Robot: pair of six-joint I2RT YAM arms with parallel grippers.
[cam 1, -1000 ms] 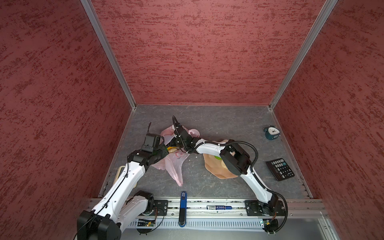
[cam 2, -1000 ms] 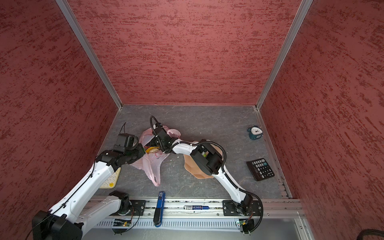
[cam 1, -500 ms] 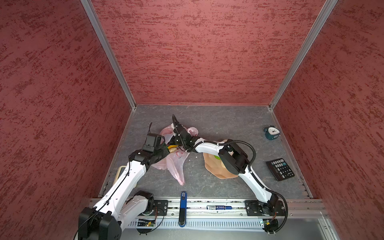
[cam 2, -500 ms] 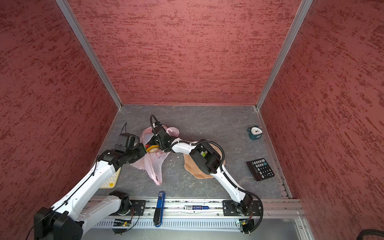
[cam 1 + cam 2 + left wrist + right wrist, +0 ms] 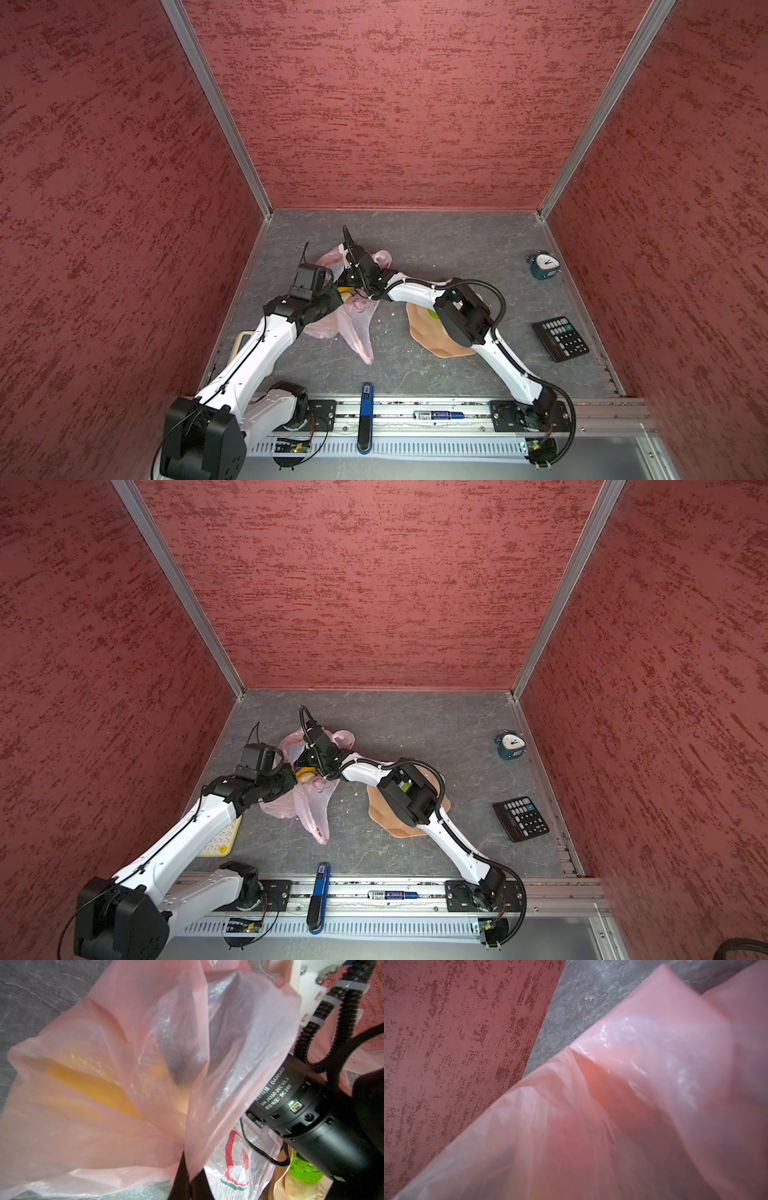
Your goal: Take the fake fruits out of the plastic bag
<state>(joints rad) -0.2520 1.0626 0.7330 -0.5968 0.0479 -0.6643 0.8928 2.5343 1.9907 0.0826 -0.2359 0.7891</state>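
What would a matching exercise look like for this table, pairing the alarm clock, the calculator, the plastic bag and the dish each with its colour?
Things:
1. alarm clock
2. calculator
3. plastic bag
4. dish

Colours:
A. black
B. teal
C. translucent pale pink
D. opaque peach

Pairs: 1-B, 2-A, 3-C, 4-D

Crowded at plastic bag [image 5: 357, 332] mouth by left arm [image 5: 266, 349] & right arm [image 5: 415, 291]; blocked right of it by peach dish [image 5: 422, 332]. Open across rear floor [image 5: 436, 237]; hemmed far right by clock [image 5: 543, 266], calc [image 5: 561, 338].
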